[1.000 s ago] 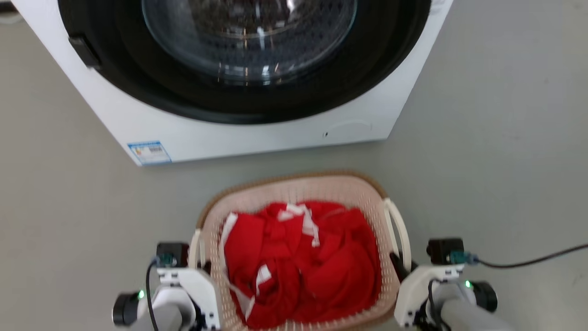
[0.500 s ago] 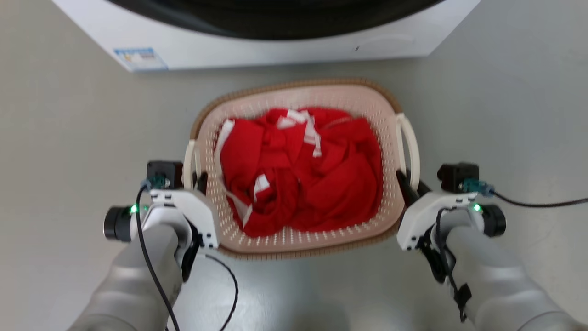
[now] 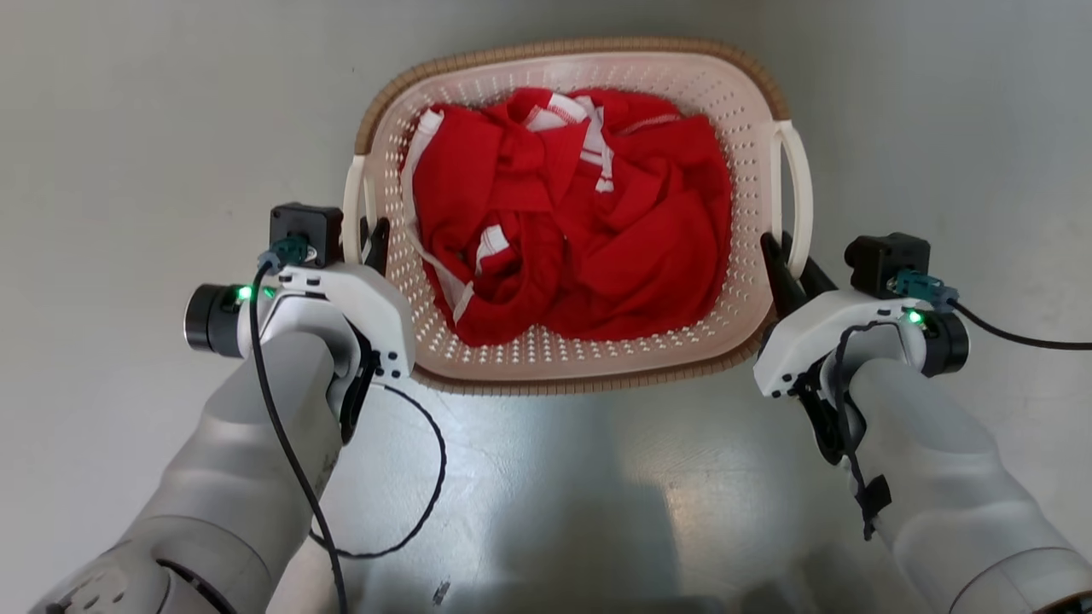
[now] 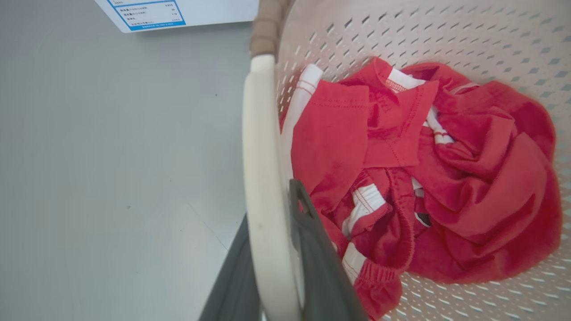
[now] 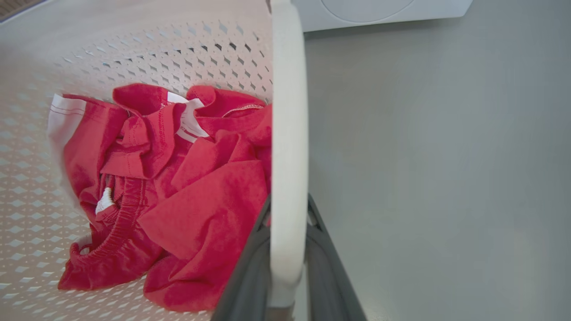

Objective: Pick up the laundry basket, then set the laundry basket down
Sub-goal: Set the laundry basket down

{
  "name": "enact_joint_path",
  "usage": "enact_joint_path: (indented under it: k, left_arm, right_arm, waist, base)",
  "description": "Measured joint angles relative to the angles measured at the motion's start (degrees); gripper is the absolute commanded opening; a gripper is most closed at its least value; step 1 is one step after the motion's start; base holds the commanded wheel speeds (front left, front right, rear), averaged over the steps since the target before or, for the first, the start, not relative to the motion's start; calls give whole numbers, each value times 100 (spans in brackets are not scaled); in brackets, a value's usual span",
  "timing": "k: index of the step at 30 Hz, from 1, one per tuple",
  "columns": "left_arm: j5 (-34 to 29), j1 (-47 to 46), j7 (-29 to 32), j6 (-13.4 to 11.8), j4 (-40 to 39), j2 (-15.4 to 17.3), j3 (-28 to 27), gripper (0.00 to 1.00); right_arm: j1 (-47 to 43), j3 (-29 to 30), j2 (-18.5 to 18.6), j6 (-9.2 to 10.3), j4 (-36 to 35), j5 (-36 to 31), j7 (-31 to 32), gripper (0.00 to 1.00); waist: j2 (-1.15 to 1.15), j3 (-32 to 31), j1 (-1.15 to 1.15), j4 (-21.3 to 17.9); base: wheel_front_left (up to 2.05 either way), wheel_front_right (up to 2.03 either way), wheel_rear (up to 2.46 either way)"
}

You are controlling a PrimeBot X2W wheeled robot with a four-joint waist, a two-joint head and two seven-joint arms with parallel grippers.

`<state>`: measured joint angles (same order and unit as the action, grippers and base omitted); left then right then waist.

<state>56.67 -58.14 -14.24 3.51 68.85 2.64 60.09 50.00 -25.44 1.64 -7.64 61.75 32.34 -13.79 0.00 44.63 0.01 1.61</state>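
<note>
Head camera has tipped down in the last second while the laundry basket (image 3: 580, 356) keeps its place between both arms. The lift is probably starting, though clearance from the grey floor (image 3: 128, 128) is unclear. The washing machine (image 5: 379, 11) stands beyond the basket's far rim, the one obstacle ahead; red clothes (image 3: 597, 213) are heaped inside. Left gripper (image 3: 371, 243) pinches the left handle (image 3: 351, 205), right gripper (image 3: 789, 269) the right handle (image 3: 802, 188), and a cable (image 3: 1015, 337) trails clear.

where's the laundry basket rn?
Head view, upper centre: the laundry basket is between the grippers, left gripper closed on its left handle, right gripper on its right handle, red clothes inside.
</note>
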Motion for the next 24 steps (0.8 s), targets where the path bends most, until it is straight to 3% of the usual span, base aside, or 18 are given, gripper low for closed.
enact_joint_path:
  k: [13,24]
  left_arm:
    - [-525,-208,-8,-81,-447,80,-402,0]
    - [-899,-208,-23,-63,-516,64,-681,0]
  right_arm:
    - [-19,657,64,1,-434,-570,-33,0]
    - [-92,791,66,1,-522,-658,-35,0]
  waist:
    - [0,514,0,62]
    - [0,673,0,52]
  base:
    - [0,0,0]
    - [0,0,0]
